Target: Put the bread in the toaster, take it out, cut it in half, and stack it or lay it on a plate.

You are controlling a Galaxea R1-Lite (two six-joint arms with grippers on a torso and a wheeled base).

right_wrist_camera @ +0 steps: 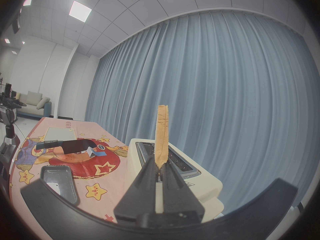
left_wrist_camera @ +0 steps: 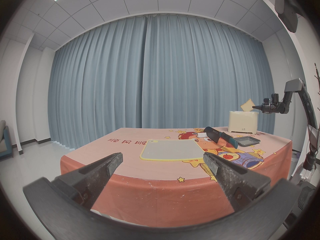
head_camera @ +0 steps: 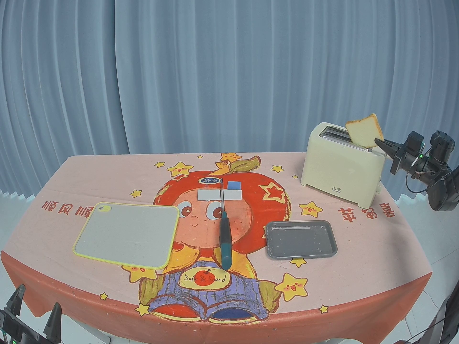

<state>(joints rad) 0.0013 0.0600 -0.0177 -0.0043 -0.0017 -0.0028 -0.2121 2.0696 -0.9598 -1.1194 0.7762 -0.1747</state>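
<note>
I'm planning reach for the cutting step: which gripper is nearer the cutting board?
Left. The left gripper sits off the table's near edge, short of the cutting board; the right gripper is at the toaster, pinching the bread.

Dial: centred on the knife, 12 o'clock pointing away from the robot.
Table [head_camera: 363,273]: under everything below except the grippers.
Knife [head_camera: 224,230]: mid-table, along the 12–6 line, handle toward 6.
Blocks [head_camera: 233,194]: under the knife's blade, at its 12 o'clock end.
Cutting board [head_camera: 128,235]: 9 o'clock, flat on the table, near the knife.
Tray [head_camera: 301,239]: 3 o'clock, flat on the table.
Toaster [head_camera: 342,168]: 2 o'clock, behind the tray.
Bread [head_camera: 365,131]: upright over the toaster's right end.
Right gripper [head_camera: 380,144]: at the bread's 3 o'clock, pinching its edge.
Left gripper [left_wrist_camera: 162,157]: 7 o'clock, before the table's near edge.
</note>
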